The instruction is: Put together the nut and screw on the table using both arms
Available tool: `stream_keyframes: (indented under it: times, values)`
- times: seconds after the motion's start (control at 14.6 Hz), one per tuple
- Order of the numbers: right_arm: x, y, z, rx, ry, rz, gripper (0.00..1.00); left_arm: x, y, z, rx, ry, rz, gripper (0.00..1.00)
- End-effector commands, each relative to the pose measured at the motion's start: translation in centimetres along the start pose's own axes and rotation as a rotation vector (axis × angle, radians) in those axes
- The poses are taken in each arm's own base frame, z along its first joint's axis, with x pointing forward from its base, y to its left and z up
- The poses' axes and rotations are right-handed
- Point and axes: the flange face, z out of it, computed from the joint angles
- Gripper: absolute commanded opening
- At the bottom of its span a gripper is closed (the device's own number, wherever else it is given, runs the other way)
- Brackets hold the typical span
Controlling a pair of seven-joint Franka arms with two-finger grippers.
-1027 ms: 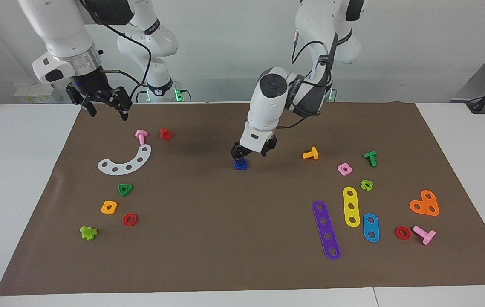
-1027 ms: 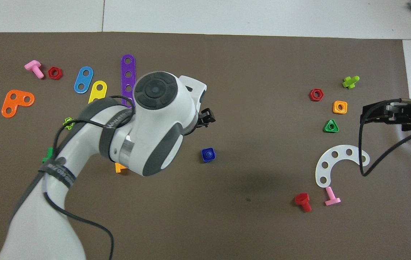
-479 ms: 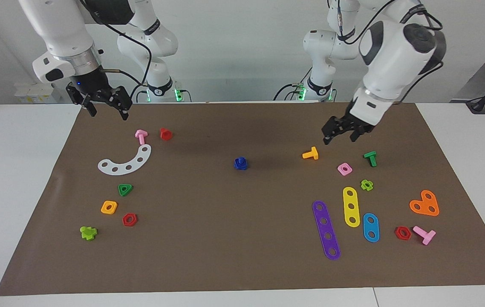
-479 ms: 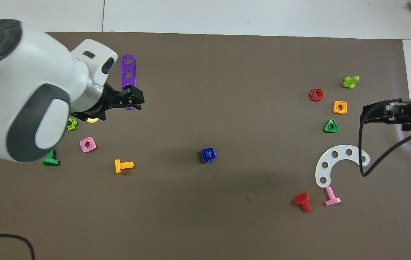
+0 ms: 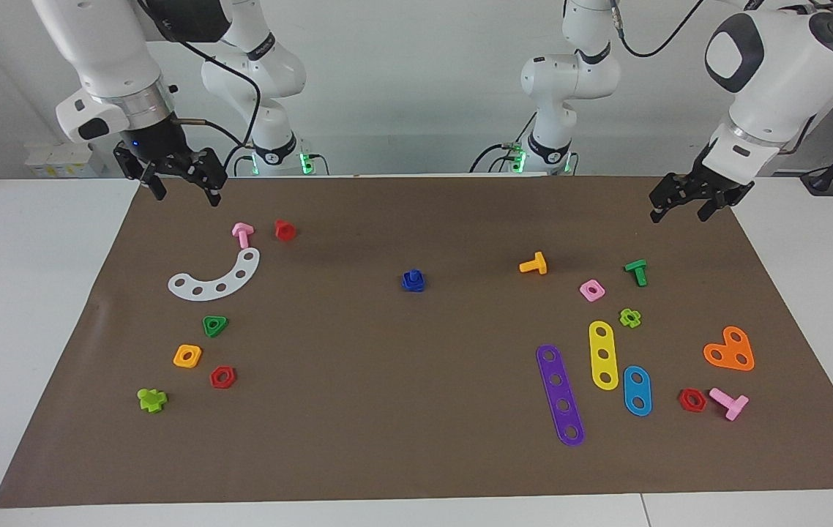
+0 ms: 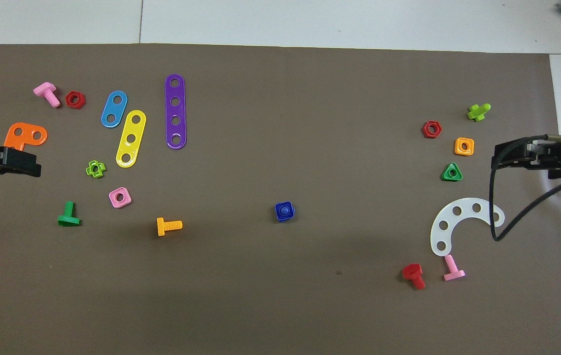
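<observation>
The blue nut (image 5: 414,285) lies on the brown mat (image 5: 387,410) mid-table, with the blue screw (image 5: 412,275) standing in its hole, stem up. In the overhead view the nut (image 6: 278,206) shows as a square with the screw (image 6: 285,211) as a round stud in its centre. My left gripper (image 5: 689,204) is open and empty, raised over the mat's edge at the left arm's end; it also shows in the overhead view (image 6: 7,163). My right gripper (image 5: 181,183) is open and empty, waiting over the mat's edge at the right arm's end (image 6: 524,157).
Toward the left arm's end lie an orange bolt (image 5: 533,264), a pink nut (image 5: 592,290), a green bolt (image 5: 637,271) and coloured strips (image 5: 560,395). Toward the right arm's end lie a white curved strip (image 5: 217,277), a pink bolt (image 5: 242,234), a red bolt (image 5: 285,230) and several nuts.
My left gripper has let go of the blue nut and screw, risen and swung back to the left arm's end of the table. The blue pieces stay put. The right arm has not moved.
</observation>
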Motion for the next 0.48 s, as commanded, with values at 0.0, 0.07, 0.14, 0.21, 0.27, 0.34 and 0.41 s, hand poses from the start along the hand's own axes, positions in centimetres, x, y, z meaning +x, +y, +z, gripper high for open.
stream_keyframes:
  times: [0.0, 0.07, 0.14, 0.21, 0.27, 0.34, 0.41]
  values:
    - [-0.7, 0.2, -0.2, 0.018, -0.002, -0.023, 1.0, -2.5, 0.2, -1.4, 0.05, -0.012, 0.019, 0.99]
    - [-0.7, 0.2, -0.2, 0.018, -0.003, -0.023, 1.0, -2.6, 0.5, -1.7, 0.05, -0.007, 0.02, 0.99]
    - [-0.7, 0.2, -0.2, 0.018, -0.002, -0.023, 1.0, -2.7, 0.8, -1.9, 0.05, -0.005, 0.015, 0.99]
    - [-0.7, 0.2, -0.2, 0.018, -0.002, -0.023, 1.0, -2.7, 1.0, -2.2, 0.051, 0.001, 0.004, 0.99]
    - [-0.7, 0.2, -0.2, 0.018, -0.002, -0.023, 1.0, -2.6, 1.3, -2.7, 0.052, 0.012, 0.013, 1.0]
    - [-0.7, 0.2, -0.2, 0.018, -0.002, -0.023, 1.0, -2.6, 1.6, -3.3, 0.053, 0.024, 0.022, 1.0]
    - [-0.7, 0.2, -0.2, 0.018, -0.003, -0.023, 1.0, -2.6, 1.6, -3.5, 0.053, 0.03, 0.024, 1.0]
